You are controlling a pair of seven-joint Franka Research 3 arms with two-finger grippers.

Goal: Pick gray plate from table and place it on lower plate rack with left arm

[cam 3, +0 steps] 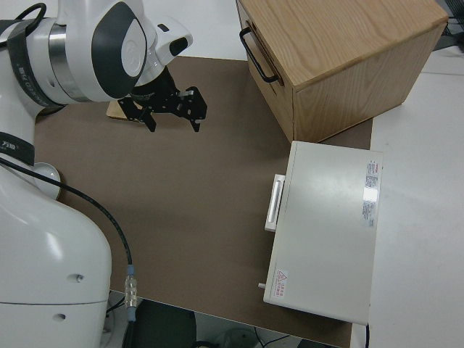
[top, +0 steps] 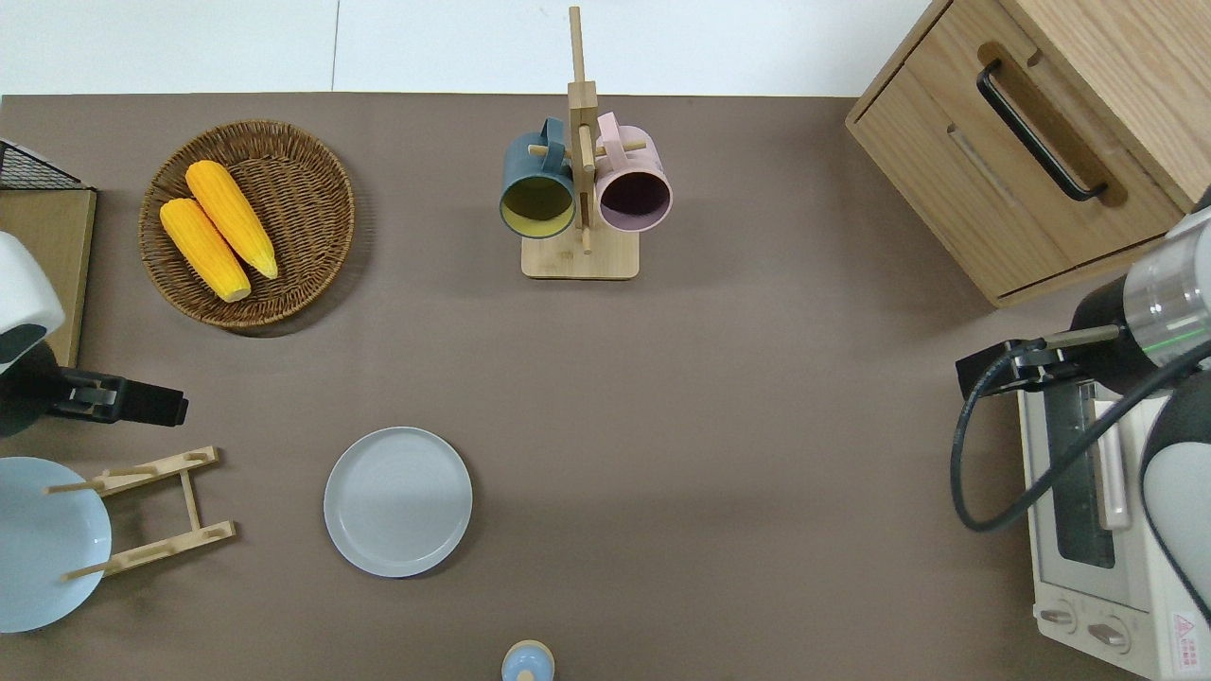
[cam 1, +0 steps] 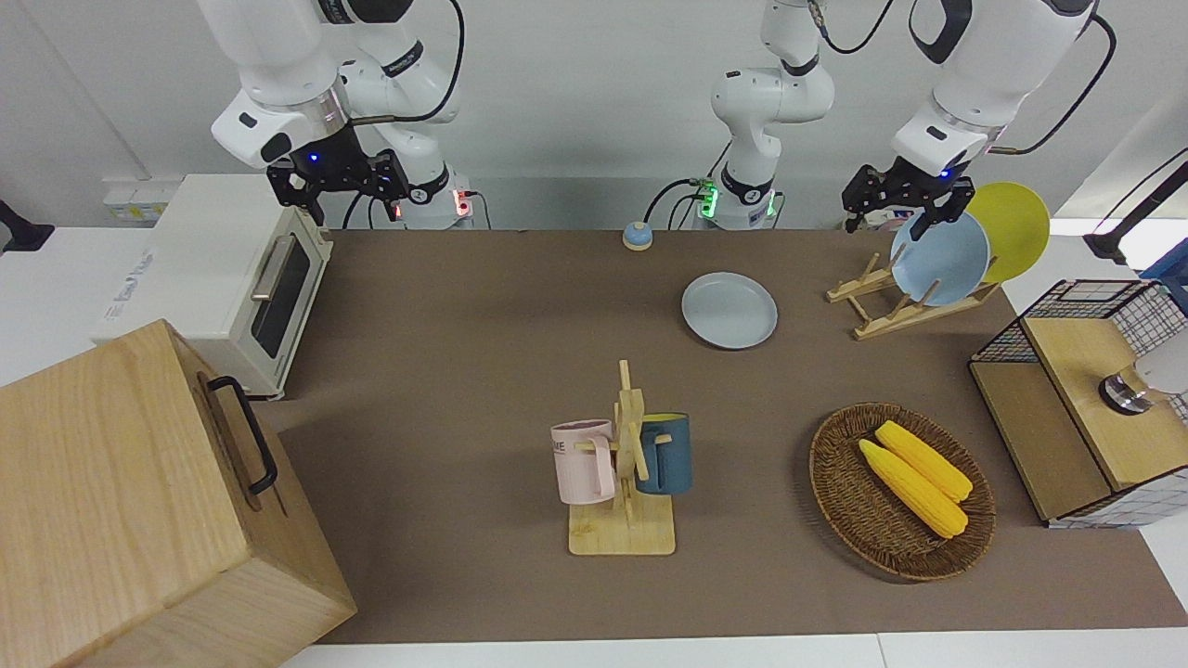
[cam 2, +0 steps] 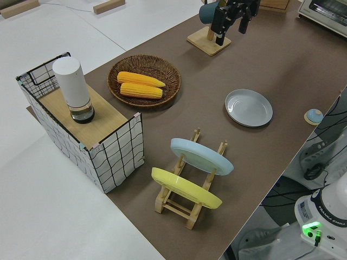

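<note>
The gray plate lies flat on the brown table, apart from everything. The light-wood plate rack stands beside it toward the left arm's end. The rack holds a sky-blue plate and a yellow plate. My left gripper is open and empty, up in the air over the table between the rack and the corn basket. My right arm is parked, its gripper open.
A mug tree with a pink and a dark blue mug stands mid-table. A wicker basket holds two corn cobs. A wire shelf, a toaster oven, a wooden cabinet and a small blue knob line the edges.
</note>
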